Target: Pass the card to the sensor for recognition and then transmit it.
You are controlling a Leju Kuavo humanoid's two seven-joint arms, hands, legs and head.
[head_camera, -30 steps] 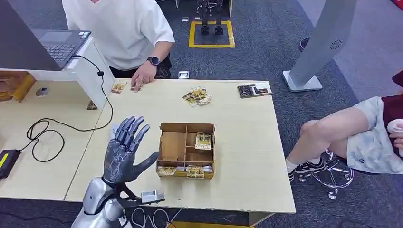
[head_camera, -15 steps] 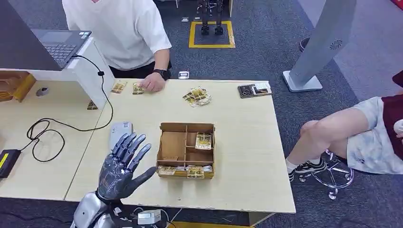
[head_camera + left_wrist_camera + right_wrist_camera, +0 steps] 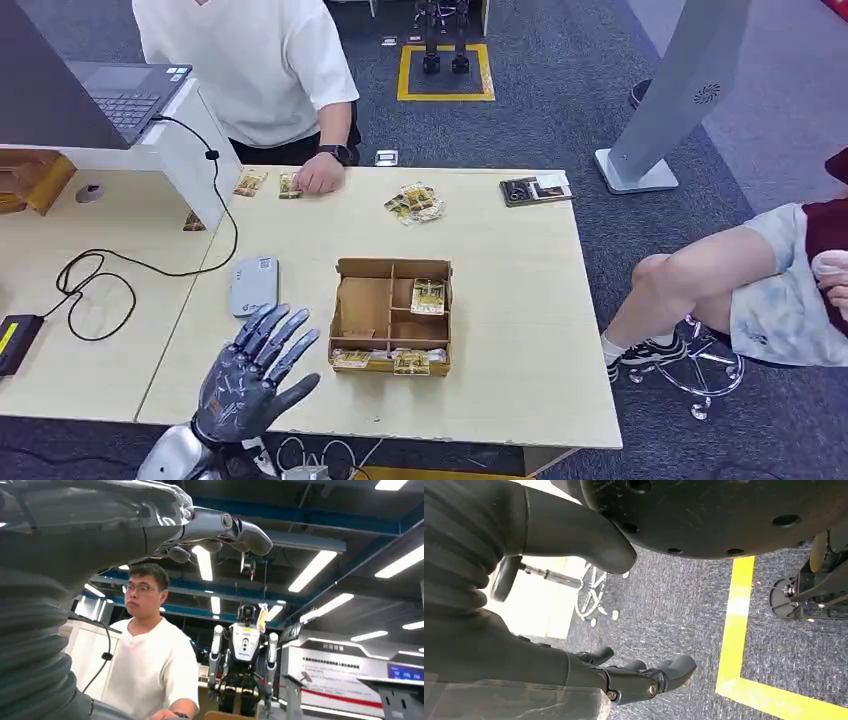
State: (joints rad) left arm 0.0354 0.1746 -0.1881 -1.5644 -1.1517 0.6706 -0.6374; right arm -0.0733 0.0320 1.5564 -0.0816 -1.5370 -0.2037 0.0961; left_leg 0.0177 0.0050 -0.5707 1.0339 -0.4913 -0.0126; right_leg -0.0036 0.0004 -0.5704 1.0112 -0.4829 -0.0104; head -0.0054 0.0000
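The robot's left hand point(image 3: 250, 380), fingers spread and holding nothing, had drawn back toward the near table edge from its raised place a second earlier, uncovering the grey card sensor point(image 3: 254, 285) on the table point(image 3: 520, 330). That retreat suggested one pass was over and no card was yet in hand. Cards lay in the wooden compartment box point(image 3: 392, 315), one point(image 3: 428, 295) in a rear cell; a person's hand point(image 3: 320, 177) rested on another point(image 3: 290, 185). The sensor's markings were too small to read. The right hand point(image 3: 639, 677) hung over carpet, fingers extended, empty.
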